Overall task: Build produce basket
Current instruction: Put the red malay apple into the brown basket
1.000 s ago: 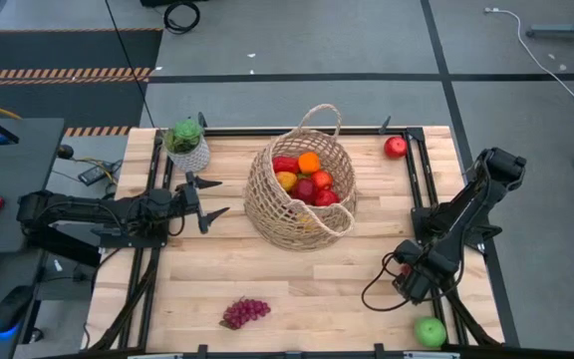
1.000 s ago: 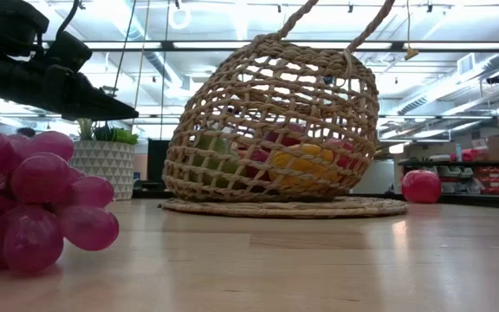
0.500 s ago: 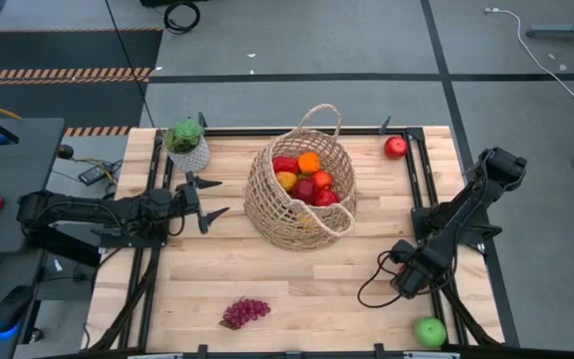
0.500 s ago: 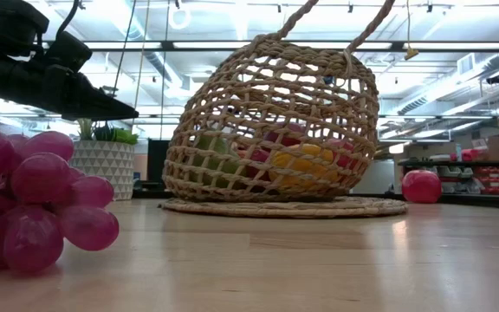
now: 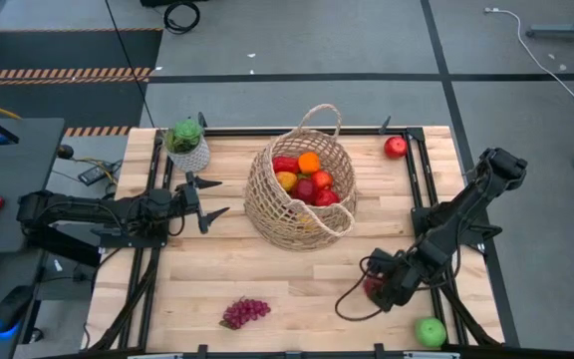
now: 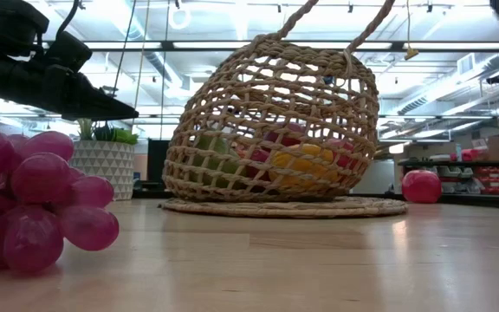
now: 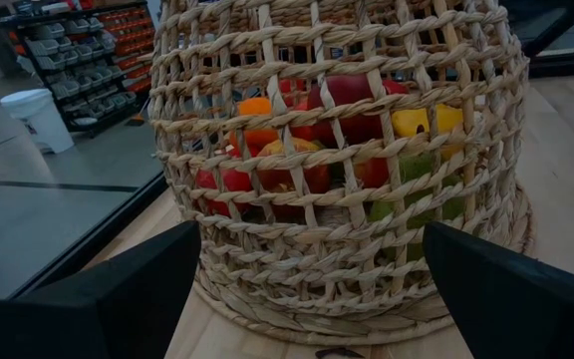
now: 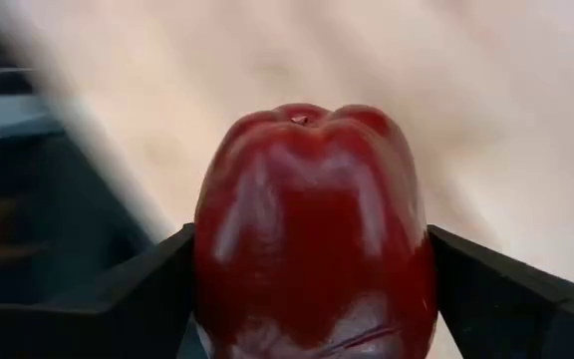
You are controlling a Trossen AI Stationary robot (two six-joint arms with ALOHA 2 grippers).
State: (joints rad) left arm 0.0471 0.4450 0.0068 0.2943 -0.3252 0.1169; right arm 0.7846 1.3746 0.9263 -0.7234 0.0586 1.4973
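Basket: wicker basket [image 5: 301,194] stood at the table's middle toward the far edge, tipped so its mouth faced up and toward the right arm; red, orange and yellow produce already lay inside.
Table: wooden table [image 5: 267,279] carried the loose pieces well apart from one another.
Right arm: right gripper [image 5: 370,289] was low over the near right part of the table, jaws standing on either side of a red apple [image 8: 312,234].
Right jaws: wide, with a finger [image 8: 506,299] close against each flank of the apple; I judged a grip forming or just made, but the pictures did not show whether the fruit was borne off the wood.
Key relation: the basket lay away from the held apple toward the table's centre and far side, and the right arm was the nearer one to carry it there.
Apple axis: stem dimple pointed away from the wrist, so the jaws crossed its round middle.
Left arm: left gripper [image 5: 202,202] waited just beside the basket's left wall, jaws spread wide and empty.
Loose produce: grape bunch [image 5: 244,312] near the front edge; green apple [image 5: 430,331] at the near right corner, just beside the right gripper; second red apple [image 5: 395,148] at the far right edge.
Plant pot: small white pot [image 5: 187,150] stood at the far left, not part of the job.
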